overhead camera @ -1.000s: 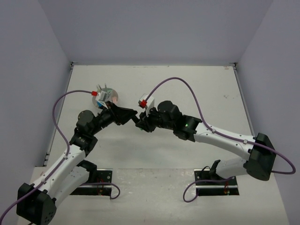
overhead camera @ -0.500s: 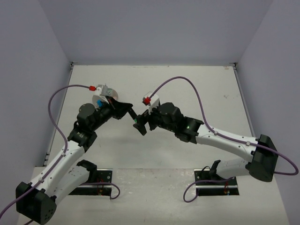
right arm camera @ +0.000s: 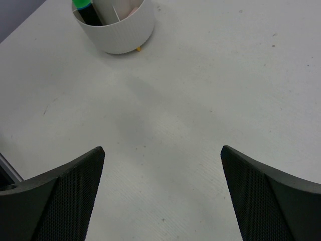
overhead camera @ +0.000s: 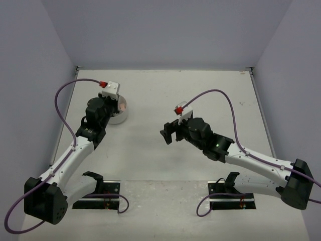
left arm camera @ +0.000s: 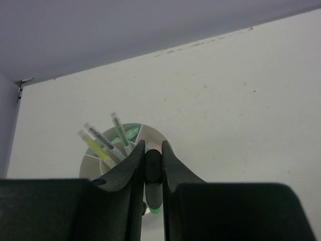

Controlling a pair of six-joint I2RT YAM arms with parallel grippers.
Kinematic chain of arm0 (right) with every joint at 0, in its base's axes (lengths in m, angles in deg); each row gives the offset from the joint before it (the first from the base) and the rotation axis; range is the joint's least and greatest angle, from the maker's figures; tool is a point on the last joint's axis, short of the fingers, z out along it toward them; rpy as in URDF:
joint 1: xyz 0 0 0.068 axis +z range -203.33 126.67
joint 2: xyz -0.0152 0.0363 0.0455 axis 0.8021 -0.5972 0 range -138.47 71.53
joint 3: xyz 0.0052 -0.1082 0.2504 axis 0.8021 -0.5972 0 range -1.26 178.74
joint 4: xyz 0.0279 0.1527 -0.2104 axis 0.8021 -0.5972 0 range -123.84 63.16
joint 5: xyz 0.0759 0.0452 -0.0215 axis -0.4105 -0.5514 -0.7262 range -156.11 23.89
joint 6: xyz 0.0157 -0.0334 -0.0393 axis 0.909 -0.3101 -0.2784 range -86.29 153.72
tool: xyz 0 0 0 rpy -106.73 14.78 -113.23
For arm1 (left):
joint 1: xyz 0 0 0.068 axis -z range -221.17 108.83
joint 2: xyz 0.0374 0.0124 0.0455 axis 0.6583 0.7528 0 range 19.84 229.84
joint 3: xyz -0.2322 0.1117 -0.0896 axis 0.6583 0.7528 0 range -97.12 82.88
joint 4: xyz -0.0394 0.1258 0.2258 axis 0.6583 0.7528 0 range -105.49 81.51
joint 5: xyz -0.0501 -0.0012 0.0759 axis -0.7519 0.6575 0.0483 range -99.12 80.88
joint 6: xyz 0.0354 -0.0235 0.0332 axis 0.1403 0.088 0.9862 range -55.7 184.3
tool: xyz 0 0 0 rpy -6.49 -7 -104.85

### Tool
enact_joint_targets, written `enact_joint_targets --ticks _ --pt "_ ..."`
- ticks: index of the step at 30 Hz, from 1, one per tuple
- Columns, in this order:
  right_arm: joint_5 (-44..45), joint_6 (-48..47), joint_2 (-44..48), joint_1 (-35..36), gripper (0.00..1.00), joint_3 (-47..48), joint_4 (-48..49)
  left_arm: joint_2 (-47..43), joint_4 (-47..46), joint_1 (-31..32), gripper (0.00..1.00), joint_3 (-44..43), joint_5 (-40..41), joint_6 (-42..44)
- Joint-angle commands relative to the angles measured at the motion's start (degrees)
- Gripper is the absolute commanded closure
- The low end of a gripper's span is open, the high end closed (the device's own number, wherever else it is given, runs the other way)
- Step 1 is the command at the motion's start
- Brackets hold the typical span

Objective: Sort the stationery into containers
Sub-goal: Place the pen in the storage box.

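Observation:
My left gripper [left arm camera: 152, 145] is shut on a black highlighter [left arm camera: 152, 168] with a green end, right above the white cup [left arm camera: 89, 168]. The cup is split into compartments, and three thin pens [left arm camera: 100, 144] stand in one of them. From above, the left gripper [overhead camera: 112, 106] sits over the cup [overhead camera: 120, 114] at the back left. My right gripper [overhead camera: 168, 134] is open and empty over bare table near the middle. In the right wrist view the cup [right arm camera: 123, 30] lies far ahead of the right gripper [right arm camera: 161, 150], with a green-ended black barrel [right arm camera: 84, 9] at its rim.
A small yellow bit [right arm camera: 138, 48] lies at the foot of the cup. Side walls [overhead camera: 45, 100] and a back wall close in the white table [overhead camera: 200, 95]. Purple cables loop over both arms.
The grippers met at the table's middle. The left one shut on the highlighter and swung it back left over the cup. The right gripper opened and drew back to the right.

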Motion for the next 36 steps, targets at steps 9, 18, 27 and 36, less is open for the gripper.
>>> enact_joint_targets --ticks 9,18,27,36 --pt "-0.58 -1.39 6.21 -0.14 0.01 -2.24 2.21 2.00 -15.49 -5.31 1.00 6.22 -5.41 9.10" --pt "-1.05 -1.79 5.78 -0.16 0.01 -1.96 1.86 2.33 -18.24 -6.10 0.99 9.81 -0.59 5.55" --pt "-2.12 -2.14 5.26 -0.09 0.01 -1.71 1.68 4.47 -20.58 -7.82 0.69 11.24 -1.42 0.26" --pt "-2.74 -1.96 4.93 -0.18 0.01 -1.45 1.35 0.95 -17.24 -7.91 0.62 9.57 -0.76 -4.49"
